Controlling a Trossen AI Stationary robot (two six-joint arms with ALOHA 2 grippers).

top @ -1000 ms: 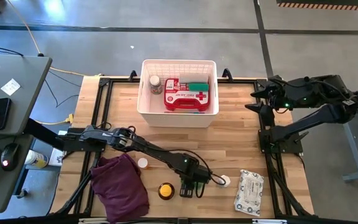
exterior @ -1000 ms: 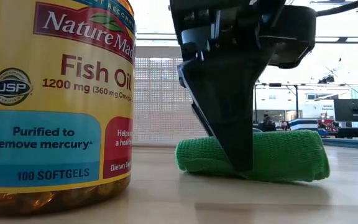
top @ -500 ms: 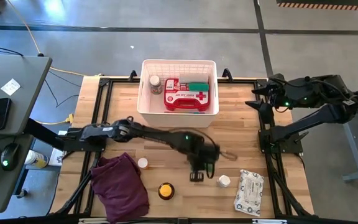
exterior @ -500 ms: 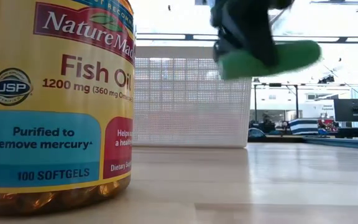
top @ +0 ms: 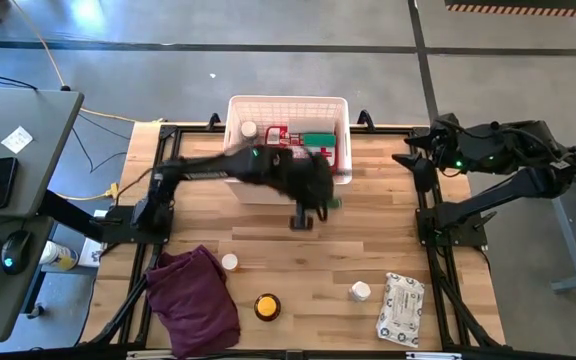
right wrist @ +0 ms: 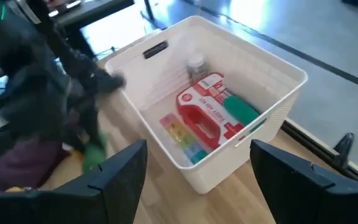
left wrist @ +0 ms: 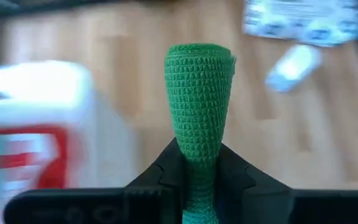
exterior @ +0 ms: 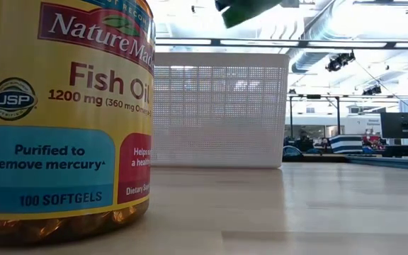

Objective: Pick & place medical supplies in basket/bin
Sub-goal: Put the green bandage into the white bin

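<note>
Nearest the low camera, a big yellow-labelled fish oil bottle (exterior: 62,117) is standing on the bare wooden table (exterior: 282,212), and the spot beside it where the green roll lay a second ago is now lying empty. That knitted green bandage roll (left wrist: 197,106) is hanging in the air, pinched end-on between the left gripper's (left wrist: 199,177) dark fingers, having been lifted clear of the table's near edge and carried toward the far side. From above, the left gripper (top: 308,205) is now hovering just in front of the white grid-walled plastic basket (top: 236,108), not yet over it. The basket is already holding a red first-aid case (right wrist: 207,112), another green roll, a rainbow pill organiser and a small bottle. I judge the carry to be nearly over, with only the release pending. The right gripper (right wrist: 191,162) is waiting, fingers spread, over the table's right side.
</note>
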